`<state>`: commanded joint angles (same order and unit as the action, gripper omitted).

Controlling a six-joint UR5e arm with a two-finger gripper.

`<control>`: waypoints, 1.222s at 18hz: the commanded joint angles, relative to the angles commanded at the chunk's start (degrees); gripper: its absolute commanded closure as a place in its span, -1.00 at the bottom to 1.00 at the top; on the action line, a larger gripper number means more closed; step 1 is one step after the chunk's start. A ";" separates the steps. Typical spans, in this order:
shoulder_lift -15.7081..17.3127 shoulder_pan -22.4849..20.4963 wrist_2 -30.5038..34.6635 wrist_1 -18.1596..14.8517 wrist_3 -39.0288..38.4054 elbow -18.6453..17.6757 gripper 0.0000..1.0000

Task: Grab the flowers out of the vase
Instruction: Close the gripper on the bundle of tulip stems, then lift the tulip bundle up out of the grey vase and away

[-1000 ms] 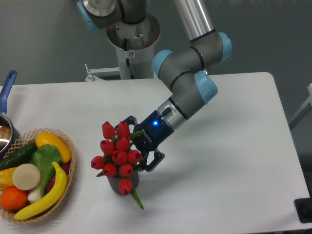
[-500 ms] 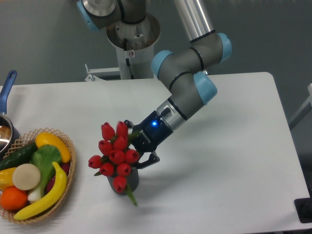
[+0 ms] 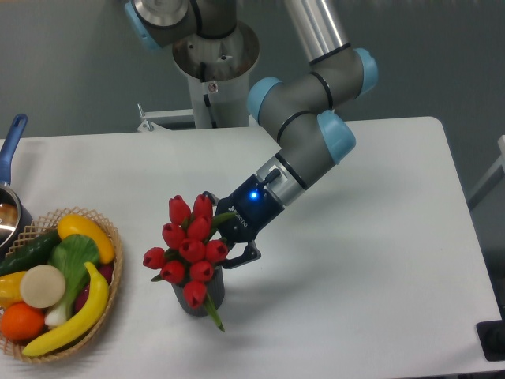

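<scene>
The flowers (image 3: 188, 249), a bunch of red tulip buds with green leaves, stand in the vase (image 3: 213, 295), a short dark grey cylinder near the table's front. My gripper (image 3: 226, 241) reaches in from the right, just above the vase mouth. Its fingers are closed in against the bunch on its right side. The buds hide the stems and most of the fingertips. One bud and a green leaf droop over the front of the vase.
A woven basket (image 3: 117, 272) of fruit and vegetables sits at the left front. A metal pot with a blue handle (image 3: 13, 133) is at the far left edge. The arm's base column (image 3: 211, 71) stands behind the table.
The gripper's fingers, spread wider a second ago, have closed on the bunch. The buds have shifted a little left and up; the vase has stayed put.
</scene>
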<state>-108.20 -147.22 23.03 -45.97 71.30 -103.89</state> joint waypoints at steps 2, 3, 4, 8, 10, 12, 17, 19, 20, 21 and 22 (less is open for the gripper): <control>1.50 0.09 -0.26 0.00 -1.59 0.26 0.02; 1.59 0.00 -1.39 0.00 -1.60 0.26 0.02; 2.03 0.00 -3.76 0.00 -1.69 0.26 0.02; 3.70 -0.61 -5.18 0.00 -2.39 0.53 0.02; 4.14 -0.97 -7.98 0.00 -2.39 1.31 0.02; 4.40 -1.49 -10.36 0.00 -2.39 2.37 0.02; 5.37 -2.46 -11.51 0.00 -2.65 4.04 0.02; 6.16 -2.90 -12.39 -0.09 -4.05 4.04 0.02; 6.86 -3.42 -13.18 -0.09 -5.19 4.04 0.02; 7.39 -4.12 -13.71 -0.09 -6.33 4.04 0.02; 8.00 -4.57 -14.15 0.00 -7.30 4.13 0.03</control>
<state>-100.20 -151.78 8.88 -45.97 63.99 -99.76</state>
